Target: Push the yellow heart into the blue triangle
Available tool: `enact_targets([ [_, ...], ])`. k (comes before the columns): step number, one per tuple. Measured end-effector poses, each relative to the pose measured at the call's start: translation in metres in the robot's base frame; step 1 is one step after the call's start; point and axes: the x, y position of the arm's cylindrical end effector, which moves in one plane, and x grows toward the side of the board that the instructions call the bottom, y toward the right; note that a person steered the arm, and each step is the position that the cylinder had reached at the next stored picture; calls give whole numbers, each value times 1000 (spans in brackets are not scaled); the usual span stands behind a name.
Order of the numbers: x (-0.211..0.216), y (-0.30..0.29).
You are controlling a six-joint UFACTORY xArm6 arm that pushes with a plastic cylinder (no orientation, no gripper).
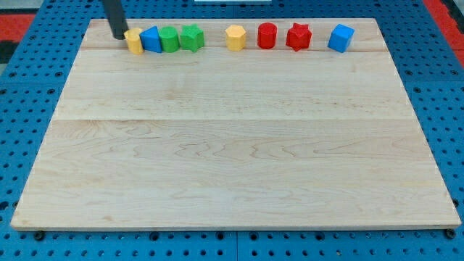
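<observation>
A pale wooden board made of joined planks lies on a blue pegboard table, and all the blocks sit in one row along its far edge.

At the far left corner the dark straight rod comes down from above, and my tip rests on the board just left of the small yellow heart-shaped block, touching it or very nearly; the gap is too small to judge. The rod is a plain pusher with nothing to open or close, and it holds nothing.

The yellow heart sits pressed against the blue triangular block on its right. Right of that, touching in turn, come a green round-topped block and then a green block with a notched, star-like outline. These four form a tight cluster.

After a gap, farther right along the same edge, stands a yellow block with a faceted, roughly hexagonal top. Near it is a red cylinder-like block, then a red star-shaped block just beside that. Set a little apart at the far right is a blue cube, turned slightly on its corner.
</observation>
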Motion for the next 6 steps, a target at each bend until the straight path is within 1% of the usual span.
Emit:
enact_targets([
  [1, 2, 35],
  [2, -24, 21],
  [3, -34, 53],
  [4, -43, 169],
  [6, -44, 406],
])
